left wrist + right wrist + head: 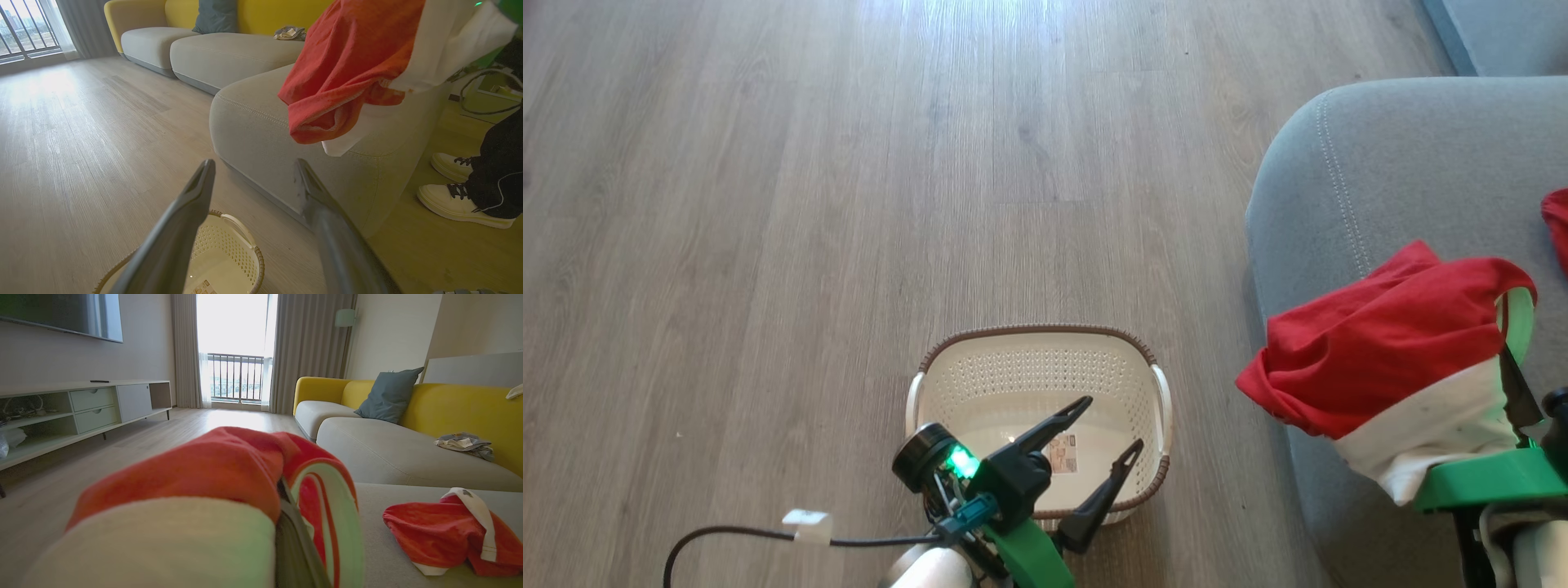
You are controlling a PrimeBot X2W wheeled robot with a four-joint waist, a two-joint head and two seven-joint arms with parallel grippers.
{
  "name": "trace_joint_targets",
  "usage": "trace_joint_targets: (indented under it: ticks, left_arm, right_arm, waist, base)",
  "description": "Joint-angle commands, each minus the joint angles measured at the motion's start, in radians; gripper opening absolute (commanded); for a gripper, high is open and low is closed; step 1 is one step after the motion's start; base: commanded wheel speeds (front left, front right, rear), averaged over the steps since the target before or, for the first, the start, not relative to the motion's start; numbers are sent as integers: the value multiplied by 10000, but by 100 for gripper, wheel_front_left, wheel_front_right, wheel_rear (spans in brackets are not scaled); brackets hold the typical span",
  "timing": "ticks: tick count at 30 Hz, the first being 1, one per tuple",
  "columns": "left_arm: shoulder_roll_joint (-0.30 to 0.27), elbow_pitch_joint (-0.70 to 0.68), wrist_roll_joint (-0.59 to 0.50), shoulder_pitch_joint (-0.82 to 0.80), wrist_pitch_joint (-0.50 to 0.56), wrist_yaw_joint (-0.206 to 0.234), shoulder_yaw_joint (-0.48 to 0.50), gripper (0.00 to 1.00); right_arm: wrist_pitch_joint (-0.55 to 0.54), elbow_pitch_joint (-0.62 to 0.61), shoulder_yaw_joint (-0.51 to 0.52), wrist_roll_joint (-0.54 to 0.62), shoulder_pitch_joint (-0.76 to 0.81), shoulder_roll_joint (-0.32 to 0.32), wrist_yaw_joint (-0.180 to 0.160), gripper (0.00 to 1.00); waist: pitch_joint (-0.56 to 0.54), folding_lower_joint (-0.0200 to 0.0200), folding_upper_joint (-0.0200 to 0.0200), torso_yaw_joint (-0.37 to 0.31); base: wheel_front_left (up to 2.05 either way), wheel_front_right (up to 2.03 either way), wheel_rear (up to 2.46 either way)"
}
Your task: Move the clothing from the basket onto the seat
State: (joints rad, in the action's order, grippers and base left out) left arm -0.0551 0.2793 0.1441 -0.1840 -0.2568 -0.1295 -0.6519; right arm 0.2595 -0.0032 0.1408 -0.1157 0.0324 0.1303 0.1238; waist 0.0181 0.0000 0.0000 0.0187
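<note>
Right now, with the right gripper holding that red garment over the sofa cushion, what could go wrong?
1. The red garment hangs partly past the seat at its rounded edge; released here, it may slide to the floor.
2. Its fabric drapes over the right gripper, so it might cling when the jaws open.
3. A person's shoes stand near the sofa's end; a wide arm swing could come close to them.

Cream basket (1037,363) upright; red garment (441,533) on seat (1405,163), second garment (1380,343) hanging above.
</note>
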Motion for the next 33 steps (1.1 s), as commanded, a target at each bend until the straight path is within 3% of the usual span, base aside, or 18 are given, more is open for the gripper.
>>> trace_joint_targets:
  ticks: [1,12,33]
  left_arm:
    - [48,-326,78,-308,-49,-9,275,100]
    - [48,-432,53,-344,-49,-10,267,100]
    - [49,-611,-123,-1023,-49,-11,114,100]
  right_arm:
    - [23,-357,-182,-84,-336,140,69,0]
    - [23,-431,-43,-134,-430,177,69,0]
    - [23,-628,271,-238,-867,313,69,0]
  waist:
    - [3,0,0,-21]
    - [78,0,0,-513]
    - [1046,0,0,-2932]
  base:
    - [0,0,0]
    - [0,0,0]
    - [0,0,0]
